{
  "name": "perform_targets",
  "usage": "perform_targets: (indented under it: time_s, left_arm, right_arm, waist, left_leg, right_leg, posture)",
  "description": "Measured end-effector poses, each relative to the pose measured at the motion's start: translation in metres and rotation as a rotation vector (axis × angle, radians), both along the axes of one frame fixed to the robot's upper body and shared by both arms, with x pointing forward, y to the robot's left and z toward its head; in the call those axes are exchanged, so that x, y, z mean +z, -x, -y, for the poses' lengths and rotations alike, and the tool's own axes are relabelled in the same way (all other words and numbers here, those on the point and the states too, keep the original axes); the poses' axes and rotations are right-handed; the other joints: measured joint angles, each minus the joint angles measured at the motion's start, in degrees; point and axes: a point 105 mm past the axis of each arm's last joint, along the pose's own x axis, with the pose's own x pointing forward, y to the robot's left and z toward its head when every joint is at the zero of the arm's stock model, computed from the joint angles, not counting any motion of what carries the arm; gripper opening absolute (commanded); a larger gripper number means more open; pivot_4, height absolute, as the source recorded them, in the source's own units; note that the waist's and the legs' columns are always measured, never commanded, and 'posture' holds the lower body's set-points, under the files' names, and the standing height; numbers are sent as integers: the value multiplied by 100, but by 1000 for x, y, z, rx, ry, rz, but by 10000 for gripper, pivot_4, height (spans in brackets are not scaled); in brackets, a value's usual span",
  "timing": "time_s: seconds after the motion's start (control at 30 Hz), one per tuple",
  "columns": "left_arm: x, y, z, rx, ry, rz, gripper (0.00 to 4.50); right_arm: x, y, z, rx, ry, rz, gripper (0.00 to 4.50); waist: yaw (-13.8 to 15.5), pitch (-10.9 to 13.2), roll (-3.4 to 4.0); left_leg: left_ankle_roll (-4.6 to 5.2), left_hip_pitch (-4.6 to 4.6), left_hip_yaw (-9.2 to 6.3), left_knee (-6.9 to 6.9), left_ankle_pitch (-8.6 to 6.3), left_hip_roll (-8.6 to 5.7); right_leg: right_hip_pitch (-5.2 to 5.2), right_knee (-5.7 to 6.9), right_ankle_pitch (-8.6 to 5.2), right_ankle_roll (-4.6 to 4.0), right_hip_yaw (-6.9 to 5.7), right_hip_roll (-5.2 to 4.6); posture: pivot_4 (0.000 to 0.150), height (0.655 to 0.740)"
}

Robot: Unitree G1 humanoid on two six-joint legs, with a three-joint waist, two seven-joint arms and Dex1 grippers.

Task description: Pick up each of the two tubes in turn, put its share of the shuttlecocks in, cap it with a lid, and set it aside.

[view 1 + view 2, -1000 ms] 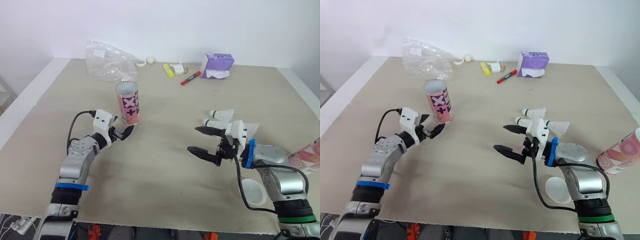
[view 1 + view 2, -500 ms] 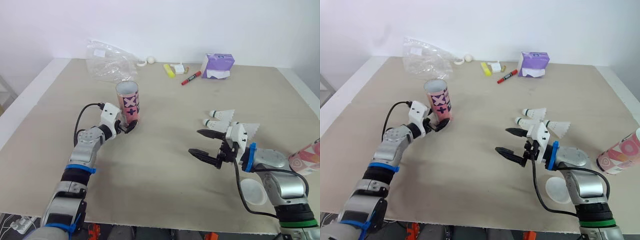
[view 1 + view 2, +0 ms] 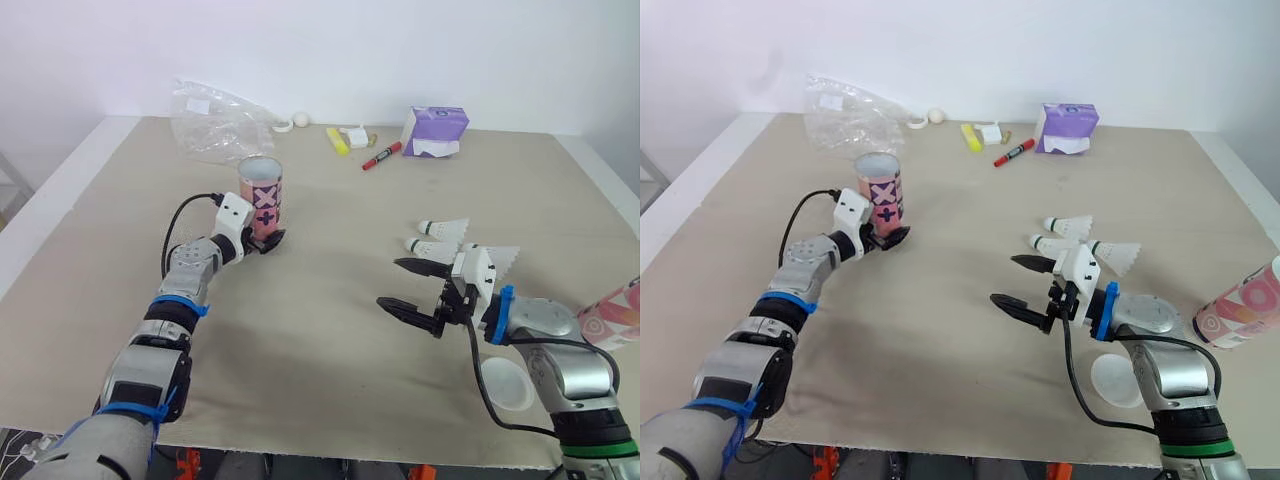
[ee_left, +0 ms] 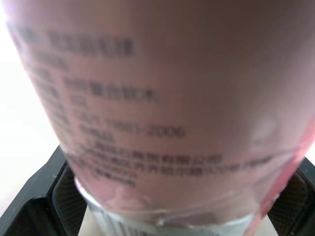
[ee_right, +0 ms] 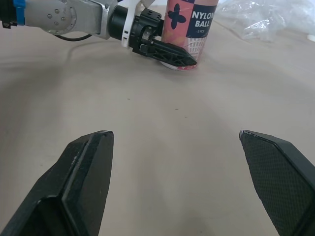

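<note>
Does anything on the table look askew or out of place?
The pink circle-patterned tube at the right edge of the table lies tilted, not upright like the pink cross-patterned tube in the left gripper.

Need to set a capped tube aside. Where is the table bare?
Bare: the wide middle between the pink tube in the left gripper and the open right gripper, down to the front edge. Crowded: far edge with plastic bag, marker, tissue pack; right side with shuttlecocks, lid, second tube.

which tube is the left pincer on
The upright pink tube by the plastic bag: the left pincer grips its base. The other tube sits at the table's right edge, far from it.
</note>
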Motion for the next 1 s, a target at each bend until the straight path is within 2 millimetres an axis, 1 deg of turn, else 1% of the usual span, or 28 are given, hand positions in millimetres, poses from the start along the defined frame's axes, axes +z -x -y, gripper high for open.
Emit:
perform_targets:
  time_s: [0.1, 0.17, 0.23, 0.27, 0.53, 0.67, 0.8, 0.9, 1.0]
  left_arm:
    - [-1, 0, 1, -14, 8, -7, 45000]
    - [-2, 0, 1, -21, 17, -12, 39670]
    - [-2, 1, 1, -24, 22, -11, 32963]
    - [-2, 1, 1, -22, 25, -11, 30721]
    - [-2, 1, -3, -11, 38, -4, 30721]
    - [-4, 7, -9, -29, 27, 21, 30721]
    - [2, 21, -8, -135, -30, 90, 30721]
    - [10, 43, -2, -307, -144, 152, 30721]
    - [12, 63, 2, -441, -238, 156, 30721]
  right_arm:
    - [1, 1, -1, 1, 1, 4, 43793]
    - [1, 1, -1, -2, 2, 5, 45000]
    - [-1, 2, 0, -6, 2, 0, 45000]
    - [-2, 2, 0, -8, 2, -3, 45000]
    - [-2, 3, 0, -6, 8, -2, 45000]
    - [0, 6, -2, 12, 13, -8, 45000]
    - [12, 15, -9, 60, -21, 1, 45000]
    - [19, 26, -10, 100, -12, 3, 45000]
    - [19, 33, -13, 132, -15, -12, 45000]
  waist:
    - [0, 0, 0]
    - [0, 0, 0]
    - [0, 0, 0]
    - [0, 0, 0]
    - [-2, 0, 0]
    - [-5, 0, 0]
    - [-4, 0, 0]
    - [-5, 0, 0]
    - [-5, 0, 0]
  left_leg:
    - [0, -1, 0, 0, 0, -1]
    - [0, -1, -1, 0, 0, -1]
    - [0, -1, -1, 0, 0, 0]
    - [0, -1, -1, 0, 0, -1]
    - [0, 0, -2, 0, 0, 0]
    - [0, 0, -2, 0, 0, 1]
    - [0, -1, -4, 0, 0, 0]
    - [0, -2, -4, 0, 0, 1]
    - [0, 0, -4, 1, 0, 2]
  right_leg:
    - [0, 0, 0, 1, 0, 0]
    - [0, 0, 0, 0, 0, 0]
    - [0, 1, 0, 0, 0, 0]
    - [0, 1, 0, 0, 0, 0]
    - [0, 2, 0, 0, 0, 0]
    - [-1, 4, 3, -5, 0, 0]
    - [0, 6, 5, -9, 0, -1]
    - [0, 6, 4, -12, 0, -2]
    - [0, 10, 4, -13, 0, -2]
  posture:
    - [1500, 7400]
    - [1500, 7400]
    - [1500, 7400]
    - [1500, 7400]
    - [1500, 7400]
    - [1500, 7400]
    - [1500, 7400]
    - [1500, 7400]
    - [1500, 7400]
